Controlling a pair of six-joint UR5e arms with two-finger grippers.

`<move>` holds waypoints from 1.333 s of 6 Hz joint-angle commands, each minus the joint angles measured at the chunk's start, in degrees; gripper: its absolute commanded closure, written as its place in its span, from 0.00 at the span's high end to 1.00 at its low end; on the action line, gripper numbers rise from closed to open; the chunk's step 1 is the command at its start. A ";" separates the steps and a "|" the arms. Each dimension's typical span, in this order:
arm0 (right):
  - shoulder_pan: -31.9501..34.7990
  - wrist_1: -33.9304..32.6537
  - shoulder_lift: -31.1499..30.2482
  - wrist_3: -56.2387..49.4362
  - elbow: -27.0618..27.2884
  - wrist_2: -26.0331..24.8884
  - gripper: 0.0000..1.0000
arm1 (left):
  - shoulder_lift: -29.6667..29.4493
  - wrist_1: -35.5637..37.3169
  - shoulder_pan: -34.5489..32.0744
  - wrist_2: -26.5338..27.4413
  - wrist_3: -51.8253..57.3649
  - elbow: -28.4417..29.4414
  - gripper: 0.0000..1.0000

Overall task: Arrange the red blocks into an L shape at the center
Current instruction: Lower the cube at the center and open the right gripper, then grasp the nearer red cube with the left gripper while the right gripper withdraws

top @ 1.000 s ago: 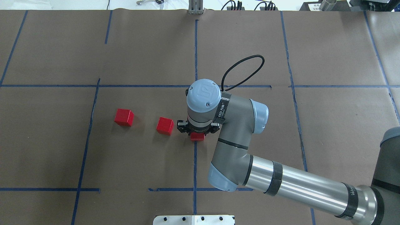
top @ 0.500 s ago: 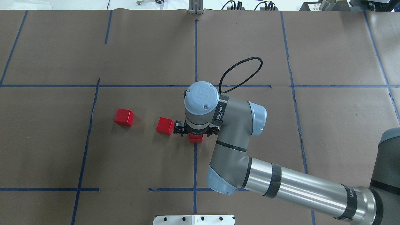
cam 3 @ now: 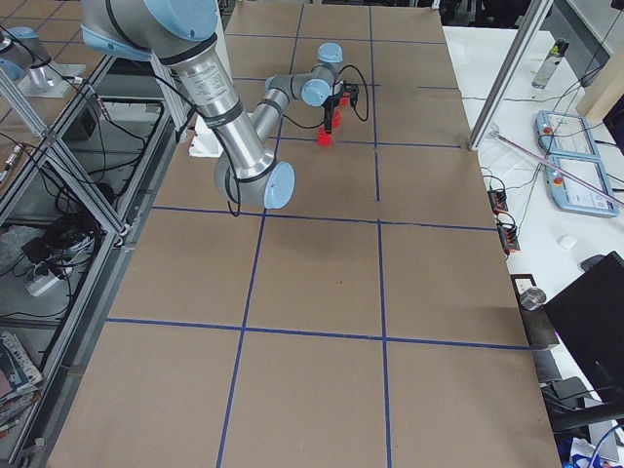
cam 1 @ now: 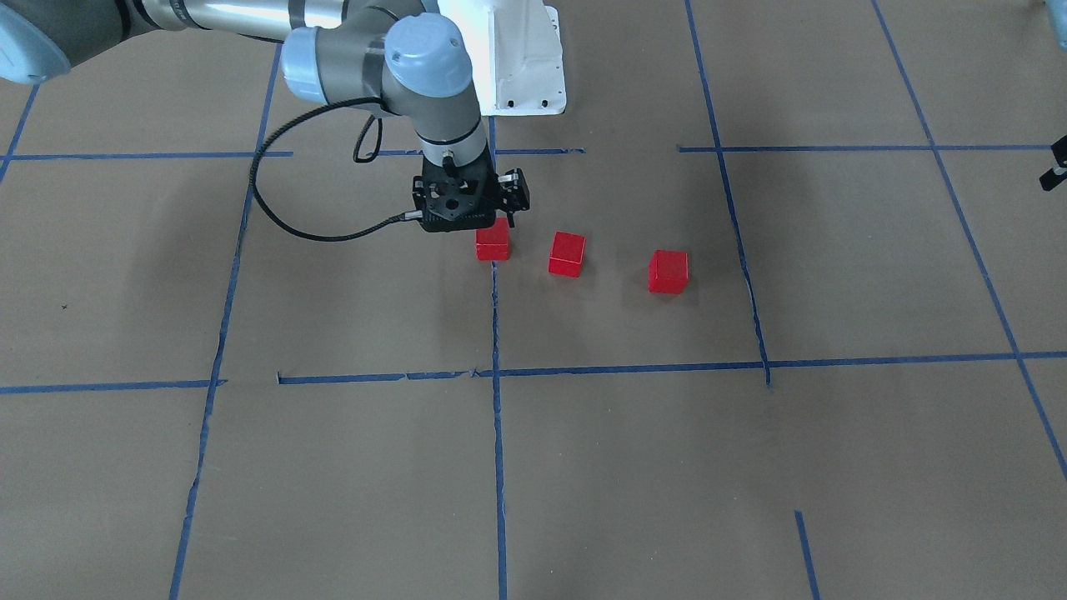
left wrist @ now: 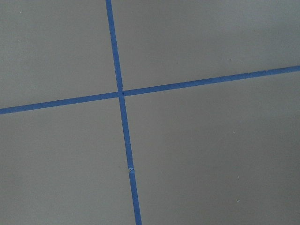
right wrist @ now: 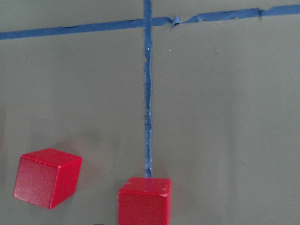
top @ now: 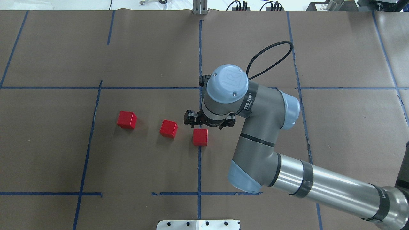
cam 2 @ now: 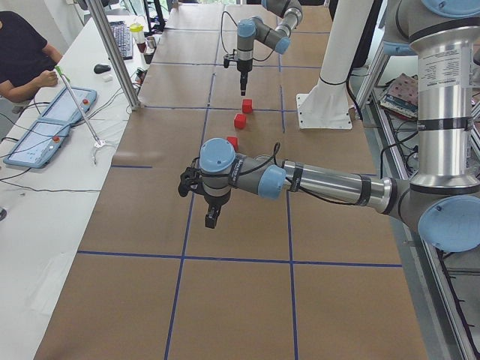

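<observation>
Three red blocks (top: 168,128) lie in a loose row on the brown paper (top: 143,166), none touching. The end block (top: 200,137) sits at the center (top: 179,105), on a blue tape line (top: 199,172). We see the right gripper (top: 209,121) hovering just beyond it, empty; its fingers are apart. The left gripper (cam 2: 212,217) hangs well away; we cannot tell if its fingers are apart.

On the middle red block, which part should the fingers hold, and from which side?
Likely two opposite side faces of the middle red block, from above. It sits flat, clear of the outer block and the centre block, slightly turned against the tape lines, so rotate to match.
</observation>
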 commanded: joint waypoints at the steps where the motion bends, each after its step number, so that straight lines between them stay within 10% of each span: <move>1: 1.61 -0.66 -8.10 -0.35 10.87 1.23 1.00 | -5.73 -9.51 16.12 -1.08 -11.84 -0.12 1.00; 8: 2.14 0.04 -26.49 0.35 23.30 0.98 1.00 | -35.13 3.33 47.59 28.89 -47.08 3.84 1.00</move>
